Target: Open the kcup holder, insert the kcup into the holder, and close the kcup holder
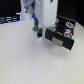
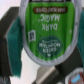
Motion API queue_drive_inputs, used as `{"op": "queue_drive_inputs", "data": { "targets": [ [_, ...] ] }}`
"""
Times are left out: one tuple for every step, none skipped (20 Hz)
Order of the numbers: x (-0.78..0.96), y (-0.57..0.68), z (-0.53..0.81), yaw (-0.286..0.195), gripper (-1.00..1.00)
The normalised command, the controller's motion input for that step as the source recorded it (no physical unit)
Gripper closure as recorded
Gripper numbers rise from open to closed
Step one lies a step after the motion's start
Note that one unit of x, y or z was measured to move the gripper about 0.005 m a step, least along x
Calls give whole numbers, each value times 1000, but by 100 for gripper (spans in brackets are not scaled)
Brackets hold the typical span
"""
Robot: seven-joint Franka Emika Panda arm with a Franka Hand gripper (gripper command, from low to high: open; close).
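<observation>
Green kcup (image 2: 44,36) fills the wrist view, its foil lid printed with white lettering, clamped between the teal-padded fingers (image 2: 13,42) of the gripper (image 1: 36,29). In the exterior view the gripper hangs just beside the kcup holder (image 1: 61,34), toward that view's left. The black holder rests on the white table (image 1: 35,62), its tray showing round slots.

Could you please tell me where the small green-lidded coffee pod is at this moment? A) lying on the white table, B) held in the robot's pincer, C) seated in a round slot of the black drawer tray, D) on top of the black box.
B: the wrist view shows the small green-lidded coffee pod filling the frame, clamped between the teal-padded fingers of the pincer, not in the black drawer tray.
</observation>
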Motion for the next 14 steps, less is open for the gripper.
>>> {"op": "queue_drive_inputs", "data": {
  "targets": [
    [-20,640,488,38,100],
    [-21,638,499,37,100],
    [1,647,522,26,100],
    [10,657,488,26,100],
    [0,651,478,27,100],
    [-3,642,490,25,100],
    [-1,635,483,29,100],
    [3,638,455,34,100],
    [15,644,391,37,100],
    [23,657,282,34,100],
    [21,663,223,33,100],
    [11,663,214,32,100],
    [50,651,183,27,100],
    [32,651,141,31,100]
  ]
}}
